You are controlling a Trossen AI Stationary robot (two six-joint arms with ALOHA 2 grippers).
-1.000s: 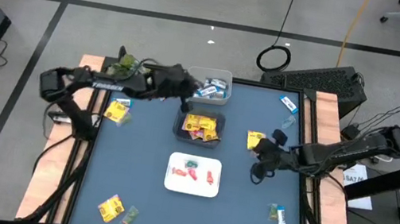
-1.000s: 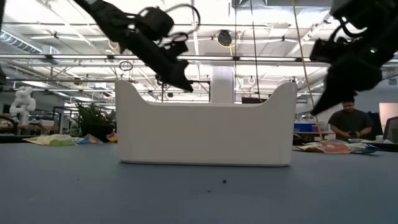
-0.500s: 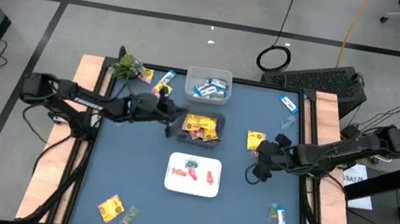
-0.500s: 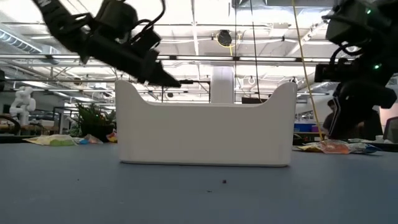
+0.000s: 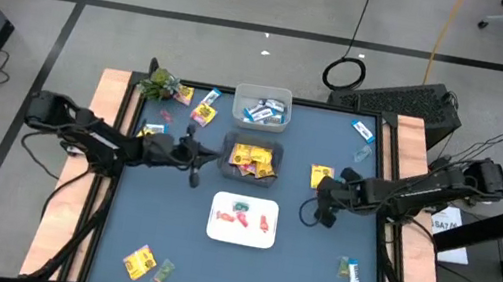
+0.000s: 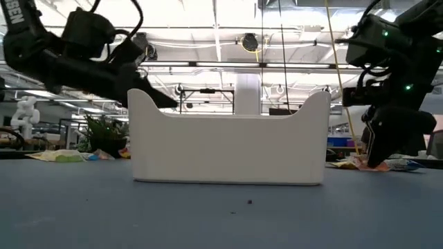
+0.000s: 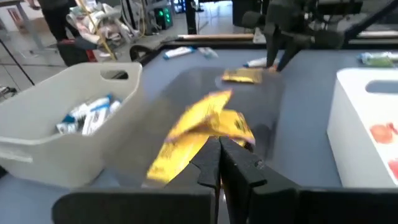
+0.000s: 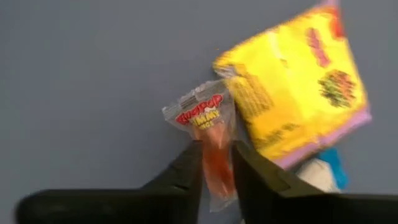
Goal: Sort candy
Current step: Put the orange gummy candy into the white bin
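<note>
Red-orange candy in a clear crinkly wrapper [image 8: 210,134] sat pinched between right gripper [image 8: 216,163] fingers, centre-right of the high view, touching a yellow square packet [image 8: 297,87]. Could've dragged that packet along, grip looked shallow on slippery film. Left gripper [image 7: 219,163] shut, empty, left of centre, near grey bin of yellow packets [image 5: 228,163].

High cam: straight down, whole table [image 5: 155,237] + floor. Low cam: tabletop level, close behind white tray [image 6: 228,149], facing room. Right wrist cam: very close over tabletop; left: looking across it. Left wrist & high share grey bin [image 7: 68,134]
</note>
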